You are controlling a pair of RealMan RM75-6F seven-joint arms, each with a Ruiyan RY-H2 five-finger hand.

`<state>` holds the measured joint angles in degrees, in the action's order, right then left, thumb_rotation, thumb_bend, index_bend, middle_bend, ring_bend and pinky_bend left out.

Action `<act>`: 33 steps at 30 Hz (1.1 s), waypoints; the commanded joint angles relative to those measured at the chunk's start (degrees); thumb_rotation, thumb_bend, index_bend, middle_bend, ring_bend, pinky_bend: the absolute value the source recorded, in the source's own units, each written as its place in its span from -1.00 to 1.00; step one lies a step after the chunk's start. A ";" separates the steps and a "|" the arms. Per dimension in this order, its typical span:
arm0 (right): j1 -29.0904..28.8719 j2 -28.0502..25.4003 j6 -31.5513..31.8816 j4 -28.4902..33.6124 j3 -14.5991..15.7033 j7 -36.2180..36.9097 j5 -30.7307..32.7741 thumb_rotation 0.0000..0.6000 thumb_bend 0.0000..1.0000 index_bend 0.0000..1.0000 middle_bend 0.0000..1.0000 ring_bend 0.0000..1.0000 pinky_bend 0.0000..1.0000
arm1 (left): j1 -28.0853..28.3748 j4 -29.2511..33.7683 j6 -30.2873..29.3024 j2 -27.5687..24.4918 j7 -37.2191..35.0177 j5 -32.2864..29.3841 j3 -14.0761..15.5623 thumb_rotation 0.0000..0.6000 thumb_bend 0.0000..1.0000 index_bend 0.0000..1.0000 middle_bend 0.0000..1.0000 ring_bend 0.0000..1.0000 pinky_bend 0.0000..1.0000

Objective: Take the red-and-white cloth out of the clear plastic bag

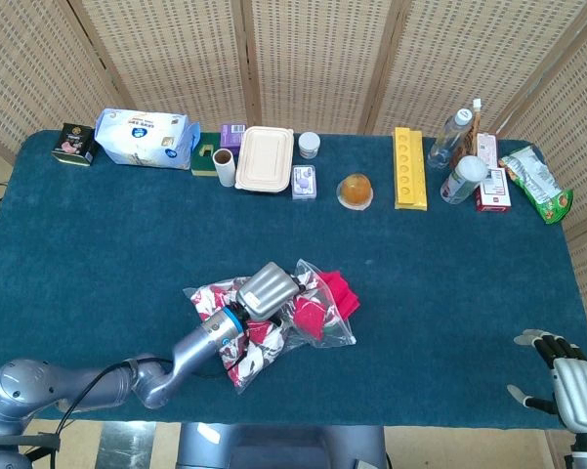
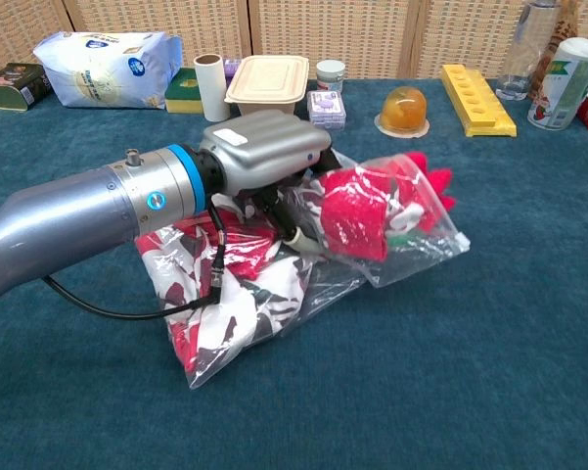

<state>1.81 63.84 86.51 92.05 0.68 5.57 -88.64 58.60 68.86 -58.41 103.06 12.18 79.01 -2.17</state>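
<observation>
**Item: cloth in bag — extraction not begun**

Left hand [image 2: 269,157] grips the bunched bag [image 2: 303,245] mid-surface; cloth [image 2: 362,211] inside, red end poking out. Right hand [image 1: 571,376] idle, fingers apart, holding nothing. Next — likely right hand pinches the red end while left anchors.

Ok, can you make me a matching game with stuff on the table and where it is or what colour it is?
Things:
1. yellow tray
2. orange jelly
3. left hand
4. right hand

Descriptions:
A. gripping the clear plastic bag
B. at the table's near right corner, holding nothing
C. long, standing in the back row
D. round and see-through

Pairs: 1-C, 2-D, 3-A, 4-B
</observation>
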 commanded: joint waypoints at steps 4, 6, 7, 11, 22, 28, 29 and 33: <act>-1.01 -0.02 -0.77 0.79 -0.21 -1.19 -0.89 1.00 -0.74 -0.38 -0.43 -0.48 -0.42 | -2.16 -20.06 -18.64 4.85 -24.04 15.99 1.07 1.00 0.06 0.59 0.29 0.31 0.52; -1.44 -0.16 -0.92 1.22 -0.37 -1.64 -1.34 1.00 -0.74 -0.38 -0.43 -0.48 -0.41 | -1.63 -25.55 -22.94 6.20 -28.31 18.77 1.25 1.00 0.05 0.59 0.29 0.31 0.52; -1.68 -0.23 -1.00 1.43 -0.47 -1.91 -1.56 1.00 -0.73 -0.38 -0.43 -0.48 -0.41 | -1.30 -28.32 -24.58 6.87 -30.12 19.93 1.49 1.00 0.05 0.59 0.29 0.31 0.52; -3.47 -0.99 -1.10 2.96 -1.70 -4.37 -3.03 1.00 -0.74 -0.38 -0.43 -0.47 -0.40 | 0.67 -40.86 -30.65 9.97 -37.29 24.53 3.33 1.00 0.01 0.59 0.29 0.31 0.48; -8.78 -2.41 0.81 6.33 -6.03 -8.08 -9.06 1.00 -0.75 -0.38 -0.31 -0.27 -0.22 | 3.05 -53.89 -34.45 16.21 -42.47 27.08 6.29 1.00 -0.03 0.59 0.29 0.31 0.42; -12.24 -1.81 -0.98 7.69 -6.27 -8.67 -13.16 1.00 -0.76 -0.38 -0.28 -0.19 -0.14 | 4.13 -55.88 -34.08 17.73 -42.70 26.89 7.00 1.00 -0.04 0.59 0.29 0.31 0.42; -12.76 -1.73 -1.37 8.02 -6.22 -8.98 -13.80 1.00 -0.77 -0.38 -0.28 -0.19 -0.14 | 4.27 -56.10 -33.94 17.90 -42.68 26.80 7.06 1.00 -0.04 0.59 0.29 0.31 0.42; -15.41 -1.23 -4.04 10.18 -5.96 -11.22 -16.59 1.00 -0.77 -0.38 -0.28 -0.18 -0.11 | 4.82 -56.64 -33.31 18.50 -42.80 26.47 7.44 1.00 -0.04 0.59 0.29 0.31 0.42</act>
<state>-12.39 62.29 83.71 101.13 -5.40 -4.52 -104.12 63.34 12.29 -91.80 121.48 -30.60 105.52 5.20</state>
